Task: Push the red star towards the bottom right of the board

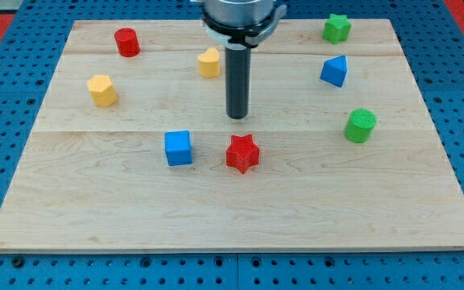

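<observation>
One red star (242, 153) is found near the board's (95, 217) middle, just below my tip (238, 118). No pincer is fitted. If struck off-centre, the star could be deflected leftward.

Bright, even overhead light, sharp focus throughout (no glare), with soft short shadows beneath each block.
</observation>
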